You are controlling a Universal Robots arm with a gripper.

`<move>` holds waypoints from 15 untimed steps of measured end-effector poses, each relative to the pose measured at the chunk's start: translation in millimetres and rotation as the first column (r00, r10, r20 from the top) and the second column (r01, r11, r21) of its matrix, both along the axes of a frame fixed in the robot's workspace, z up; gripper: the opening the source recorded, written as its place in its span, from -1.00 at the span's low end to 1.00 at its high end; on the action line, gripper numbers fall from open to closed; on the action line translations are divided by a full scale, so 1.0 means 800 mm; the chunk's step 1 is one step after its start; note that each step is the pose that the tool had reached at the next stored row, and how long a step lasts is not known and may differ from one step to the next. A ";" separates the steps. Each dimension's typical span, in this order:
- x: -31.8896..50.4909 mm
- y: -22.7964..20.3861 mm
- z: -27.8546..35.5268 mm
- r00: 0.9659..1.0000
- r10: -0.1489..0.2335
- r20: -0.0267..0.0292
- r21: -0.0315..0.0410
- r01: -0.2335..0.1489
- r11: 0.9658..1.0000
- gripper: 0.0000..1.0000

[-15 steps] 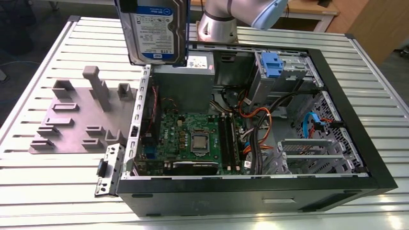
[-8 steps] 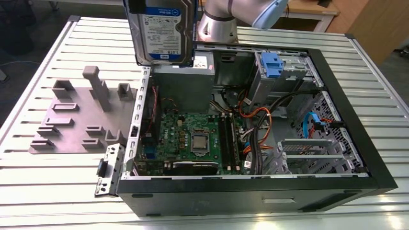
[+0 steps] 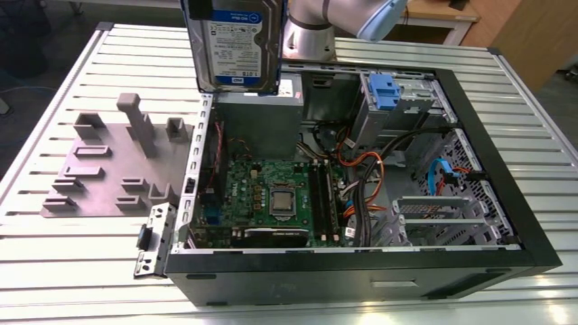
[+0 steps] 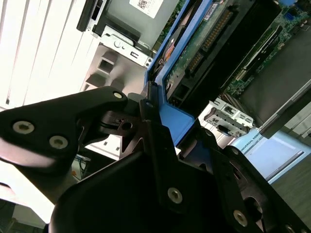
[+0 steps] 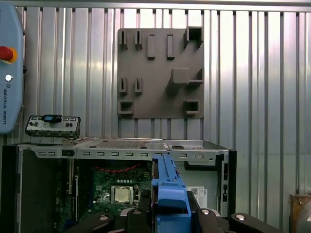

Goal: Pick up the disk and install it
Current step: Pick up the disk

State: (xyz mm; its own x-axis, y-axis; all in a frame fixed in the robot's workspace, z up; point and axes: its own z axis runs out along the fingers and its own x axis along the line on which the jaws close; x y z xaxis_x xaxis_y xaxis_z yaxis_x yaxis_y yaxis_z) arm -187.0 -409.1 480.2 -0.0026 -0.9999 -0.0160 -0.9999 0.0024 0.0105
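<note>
— How is your arm set?

— My arm stands at the far side of the open computer case. It holds the disk upright, label facing the exterior camera, above the case's far corner on the exterior view's left. The disk is clear of everything below.

— And your tool?

— My tool is clamped on the disk's bright blue carrier frame. In both wrist views my black fingers press it from either side.

— What can't you make out?

— The disk's upper end is cut off at the exterior view's edge. In the second wrist view I see its underside close up, a green board, and my own tool hides much of the frame.

— What lies in the case?

— A motherboard on its floor, cables, and a grey power supply box just below the disk. A blue bracket sits in the drive cage. A grey fixture plate lies on the counter beside the case.
</note>
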 end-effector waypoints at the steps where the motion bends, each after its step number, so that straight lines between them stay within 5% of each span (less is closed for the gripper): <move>1: 0.000 0.0000 0.0000 1.000 0.000 0.000 0.000 0.000 1.000 -0.27; 15: 0.012 0.0000 -0.0001 1.000 0.000 0.000 0.000 0.000 1.000 -0.27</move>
State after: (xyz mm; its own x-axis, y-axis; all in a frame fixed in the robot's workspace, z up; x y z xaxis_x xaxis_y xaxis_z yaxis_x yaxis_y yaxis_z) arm -177.2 -409.1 480.2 -0.0025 -0.9999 -0.0160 -0.9999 0.0023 0.0104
